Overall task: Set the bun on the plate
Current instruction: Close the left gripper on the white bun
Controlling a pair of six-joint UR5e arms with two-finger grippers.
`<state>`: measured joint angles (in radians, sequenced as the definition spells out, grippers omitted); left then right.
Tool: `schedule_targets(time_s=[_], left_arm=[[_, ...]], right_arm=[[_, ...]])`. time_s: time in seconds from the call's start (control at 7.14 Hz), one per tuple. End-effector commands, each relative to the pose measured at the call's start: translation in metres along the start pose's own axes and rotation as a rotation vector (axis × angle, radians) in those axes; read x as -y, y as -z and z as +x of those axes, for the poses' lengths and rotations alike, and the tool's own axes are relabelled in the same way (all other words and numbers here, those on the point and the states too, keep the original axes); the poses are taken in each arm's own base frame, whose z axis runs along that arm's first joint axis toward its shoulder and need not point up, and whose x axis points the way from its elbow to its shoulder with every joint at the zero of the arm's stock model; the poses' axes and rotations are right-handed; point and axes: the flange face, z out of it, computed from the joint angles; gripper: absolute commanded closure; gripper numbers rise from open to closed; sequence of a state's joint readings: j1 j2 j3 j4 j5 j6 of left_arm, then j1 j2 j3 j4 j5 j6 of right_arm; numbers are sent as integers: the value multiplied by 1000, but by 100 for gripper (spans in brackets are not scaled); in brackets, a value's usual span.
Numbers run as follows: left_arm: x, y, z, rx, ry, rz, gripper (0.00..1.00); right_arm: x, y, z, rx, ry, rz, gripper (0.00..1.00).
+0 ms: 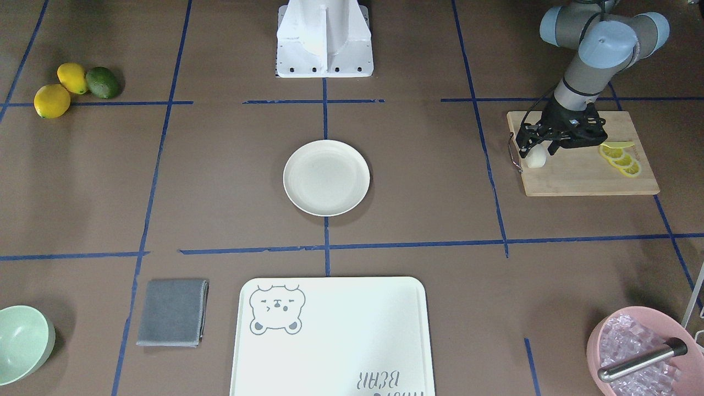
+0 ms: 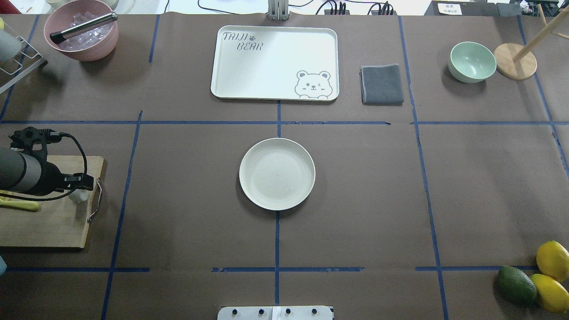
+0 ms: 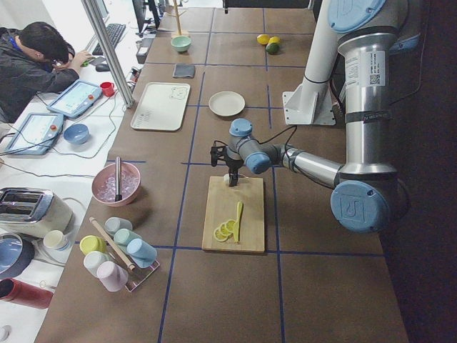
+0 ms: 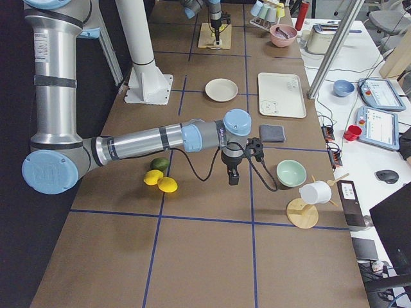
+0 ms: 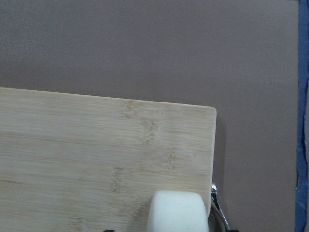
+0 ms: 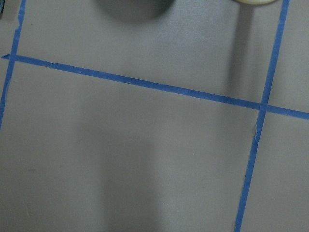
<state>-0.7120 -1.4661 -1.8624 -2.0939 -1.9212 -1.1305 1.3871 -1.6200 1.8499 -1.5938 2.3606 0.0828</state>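
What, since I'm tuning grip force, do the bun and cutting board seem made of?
Bun: likely foam or soft plastic; matte, uniformly white, smooth, no crust. Cutting board: apparently bamboo, unglossed; pale tan grain streaks with darker node marks.

Left arm [image 1: 583,71] and right arm [image 4: 141,144]: bare silver-grey tubes joined by grey cylindrical joints with light-blue round caps [image 3: 355,207]; the large caps carry a raised UR mark. The thick tubes bear a printed label [image 3: 377,68] and dark bands. Left claw [image 1: 536,148] and right claw [image 4: 232,178]: black, each fed by a looping black cable [image 2: 84,155]. Pedestal [image 1: 324,41]: white column on a white foot plate with a row of dark bolt heads.
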Motion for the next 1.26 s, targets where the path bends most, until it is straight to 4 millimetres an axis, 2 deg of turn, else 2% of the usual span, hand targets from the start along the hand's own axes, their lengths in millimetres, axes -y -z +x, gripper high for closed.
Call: schedule_targets(time_s=[0.0, 0.28, 0.7, 1.12], left_arm=[[0, 2, 0, -2, -2, 3, 42], [0, 1, 0, -1, -1, 4, 44], [0, 1, -3, 3, 1, 1, 60], [2, 10, 0, -9, -6, 2, 65]], right_arm=[[0, 0, 0, 0, -1, 1, 0], [0, 0, 0, 0, -2, 1, 0], [-1, 2, 1, 7, -4, 4, 0], [-2, 8, 5, 8, -11, 14, 0]])
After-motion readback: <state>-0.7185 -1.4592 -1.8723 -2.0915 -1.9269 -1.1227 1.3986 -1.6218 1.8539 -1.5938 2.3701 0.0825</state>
